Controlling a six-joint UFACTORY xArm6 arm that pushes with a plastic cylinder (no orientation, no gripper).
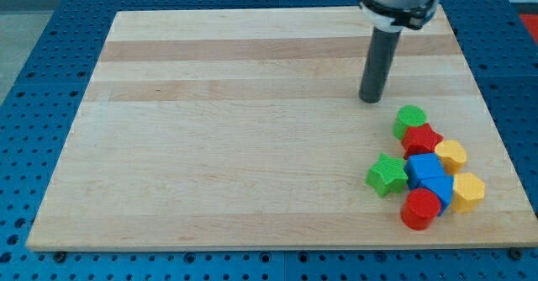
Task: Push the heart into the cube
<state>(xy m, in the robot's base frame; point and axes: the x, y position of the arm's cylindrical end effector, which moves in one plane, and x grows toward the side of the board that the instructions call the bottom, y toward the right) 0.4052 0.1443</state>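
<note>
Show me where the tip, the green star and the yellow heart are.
my tip (371, 98), camera view, the rod's very lower end on the board.
green star (386, 175), camera view, middle of its top face.
yellow heart (451, 155), camera view, middle of its top face.

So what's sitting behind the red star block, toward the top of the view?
A green block, touching the red star block. My tip stands apart, farther up-left.

Bright even light from overhead, soft short shadow under my tip (371, 98), faint shadows beside the clustered blocks, mild sheen on the pale wooden board (235, 129), focus sharp throughout.
</note>
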